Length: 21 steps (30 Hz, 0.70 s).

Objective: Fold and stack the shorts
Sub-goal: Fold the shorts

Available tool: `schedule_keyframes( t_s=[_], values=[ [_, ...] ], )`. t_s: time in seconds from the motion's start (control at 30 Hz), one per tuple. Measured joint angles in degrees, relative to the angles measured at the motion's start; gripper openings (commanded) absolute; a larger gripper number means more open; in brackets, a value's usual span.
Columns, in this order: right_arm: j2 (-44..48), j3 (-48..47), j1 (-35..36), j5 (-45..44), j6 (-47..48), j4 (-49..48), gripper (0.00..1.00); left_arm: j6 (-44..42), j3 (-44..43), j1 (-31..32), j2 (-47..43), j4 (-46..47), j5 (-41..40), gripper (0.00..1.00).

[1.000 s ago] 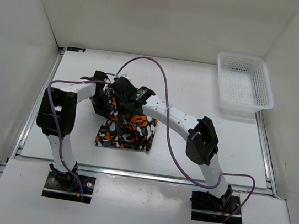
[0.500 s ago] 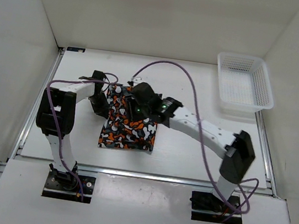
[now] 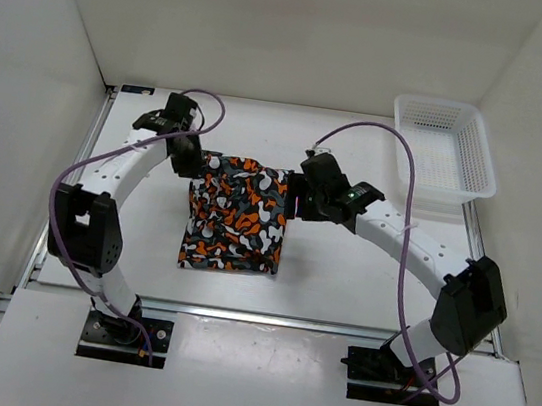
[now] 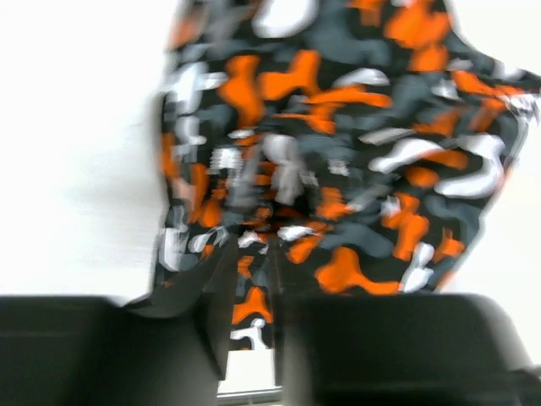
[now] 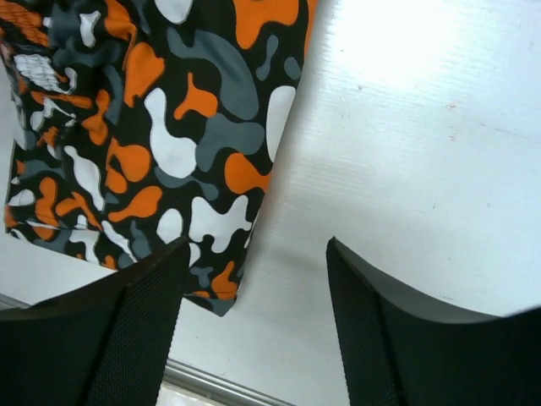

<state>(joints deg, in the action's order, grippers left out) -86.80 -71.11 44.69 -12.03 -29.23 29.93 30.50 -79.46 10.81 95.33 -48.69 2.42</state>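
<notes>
At the left, the left gripper [image 3: 188, 158] is being held at the far left corner of the shorts [image 3: 236, 220]. Its jaws are being shown drawn almost together, with print visible in the thin slit between them, but the wrist view is blurred, so whether cloth is being pinched cannot be told. In the middle, the shorts are lying on the table [image 3: 362, 276] between the two arms as a folded, roughly rectangular packet. The far part looks wider and less settled than the near part. The fold is judged to be nearly made, with tidying left. For that step, any held corner is best being lowered close to the surface before being let go, so that the layer is laid flat rather than dropped, and the far edge is best being lined up over the near edge. At the right, the right gripper [image 5: 255, 247] is being held just beside the shorts' right edge, its jaws spread wide with nothing between them. A light inward press there is judged useful, though dragging the packet is a risk. Further right, the basket [image 3: 445, 152] is standing well apart.
</notes>
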Motion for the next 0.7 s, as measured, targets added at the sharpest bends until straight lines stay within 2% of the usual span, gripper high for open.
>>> schedule_keyframes(
  t_s=[0.07, 0.1, 0.17, 0.23, 0.27, 0.3, 0.33, 0.43, 0.47, 0.5, 0.57, 0.7],
  values=[
    [-1.2, 0.2, -0.8, 1.3, -0.2, 0.3, 0.72, -2.0, -1.9, 1.6, 0.5, -0.2, 0.7, 0.60],
    [-1.8, 0.2, -1.1, 2.0, -0.2, 0.1, 0.73, -3.2, -2.7, 2.6, 1.1, -0.2, 1.1, 0.77],
    [-2.8, 0.2, -1.6, 3.5, -0.4, 0.0, 0.73, -4.6, -4.3, 4.8, 3.6, -0.4, 1.7, 0.85],
    [-4.0, 0.2, -1.9, 5.2, -0.4, -0.3, 0.68, -5.7, -5.5, 6.5, 7.0, -0.4, 2.2, 0.86],
    [-4.8, 0.1, -1.9, 6.0, -0.4, -0.5, 0.66, -6.0, -5.8, 7.3, 8.9, -0.3, 2.5, 0.84],
    [-5.8, -0.2, -2.0, 6.8, -0.4, -0.6, 0.55, -6.3, -6.0, 7.8, 10.6, -0.3, 2.7, 0.82],
    [-7.2, -0.9, -2.0, 7.8, -0.4, -0.5, 0.50, -6.6, -6.2, 8.2, 12.4, -0.7, 2.8, 0.78],
    [-12.4, -4.0, -2.1, 10.2, -0.7, -1.0, 0.30, -7.4, -7.3, 8.1, 17.2, -1.2, 2.7, 0.41],
    [-13.9, -4.9, -2.2, 10.8, -0.5, -1.3, 0.26, -7.4, -7.8, 7.8, 18.3, -1.2, 2.6, 0.11],
    [-15.5, -5.8, -2.1, 11.4, -0.6, -1.4, 0.18, -7.3, -8.0, 7.6, 19.0, -1.2, 2.6, 0.10],
    [-18.8, -7.7, -2.0, 12.3, -0.7, -1.7, 0.12, -8.3, -8.3, 6.6, 19.7, -1.6, 2.5, 0.10],
    [-25.1, -9.6, -1.9, 13.4, -0.9, -2.3, 0.06, -8.6, -8.3, 3.4, 19.0, -2.4, 2.5, 0.10]
  ],
)
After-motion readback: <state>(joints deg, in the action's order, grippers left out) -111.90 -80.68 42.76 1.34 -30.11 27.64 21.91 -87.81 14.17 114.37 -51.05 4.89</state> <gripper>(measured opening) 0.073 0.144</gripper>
